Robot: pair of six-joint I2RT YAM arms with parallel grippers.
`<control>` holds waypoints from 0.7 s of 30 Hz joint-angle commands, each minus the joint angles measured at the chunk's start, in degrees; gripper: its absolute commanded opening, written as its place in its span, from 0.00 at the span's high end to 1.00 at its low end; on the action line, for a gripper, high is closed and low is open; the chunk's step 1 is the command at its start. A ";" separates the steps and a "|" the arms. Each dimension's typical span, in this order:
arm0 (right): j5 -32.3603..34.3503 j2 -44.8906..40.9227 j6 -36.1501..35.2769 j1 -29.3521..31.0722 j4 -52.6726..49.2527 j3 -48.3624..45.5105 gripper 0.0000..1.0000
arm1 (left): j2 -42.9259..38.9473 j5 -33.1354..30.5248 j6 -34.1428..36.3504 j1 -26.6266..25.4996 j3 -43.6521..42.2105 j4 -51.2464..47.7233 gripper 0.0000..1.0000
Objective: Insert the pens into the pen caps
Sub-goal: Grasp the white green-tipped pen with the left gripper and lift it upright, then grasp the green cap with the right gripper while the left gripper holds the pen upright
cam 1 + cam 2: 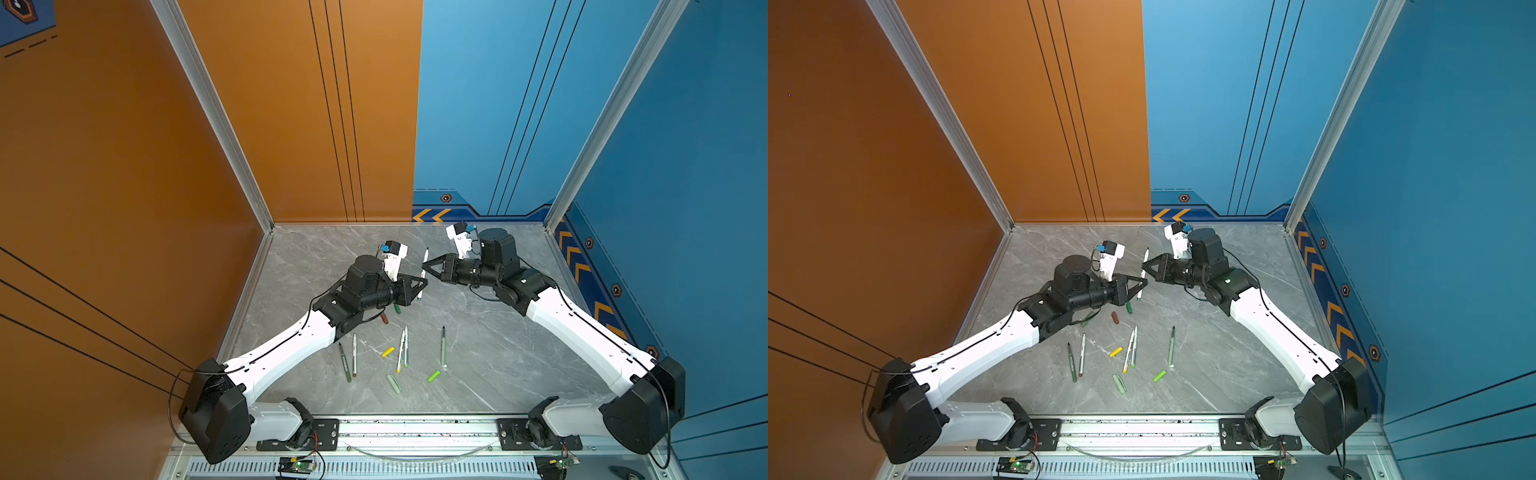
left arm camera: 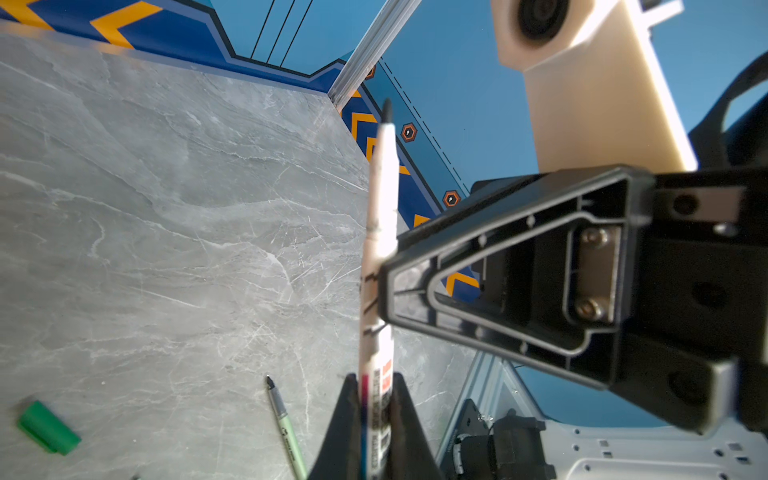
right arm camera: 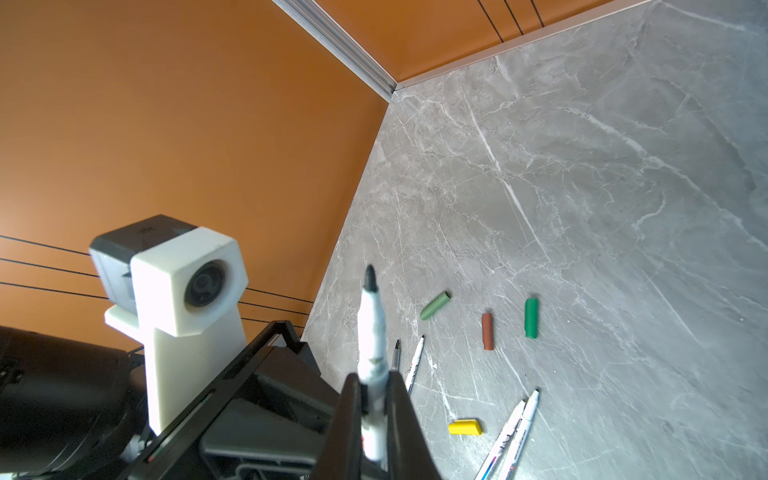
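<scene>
I'm pinching the thin white-barrelled, dark-tipped plastic pen (image 1: 425, 257) upright, left gripper (image 1: 424, 284) low and right gripper (image 1: 424, 267) mid-barrel, seemingly passing it across for capping.

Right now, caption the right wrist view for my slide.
Right gripper pinches a white pen; a brown cap, a yellow cap and two green caps lie on the table.

- Raised pen (image 1: 425, 257) stood btwn L gripper (image 1: 421, 285) & R gripper (image 1: 427, 266), over table (image 1: 498, 332) rear-centre.
- Two caps (image 1: 397, 308) lay just in front of L gripper.
- Other pens (image 1: 401, 351) & loose caps (image 1: 394, 383) lay mixed nearer front.
</scene>
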 commanded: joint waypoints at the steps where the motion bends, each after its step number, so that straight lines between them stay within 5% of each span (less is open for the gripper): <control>1: 0.95 -1.44 -1.54 0.21 -0.90 0.28 0.69 | -2.79 -6.89 0.70 1.03 -2.24 -2.10 1.00; 4: 3.02 -1.04 -2.58 0.21 -3.91 1.23 0.53 | -6.13 -11.24 1.15 2.19 -5.25 -4.24 1.00; 7: 6.73 -0.02 -4.49 0.37 -8.54 2.00 0.49 | -10.52 -14.40 2.28 4.42 -8.18 -8.61 1.00; 21: 22.69 24.25 -15.17 8.74 -26.04 15.74 0.48 | -28.36 -10.48 1.73 18.44 -18.22 -25.46 1.00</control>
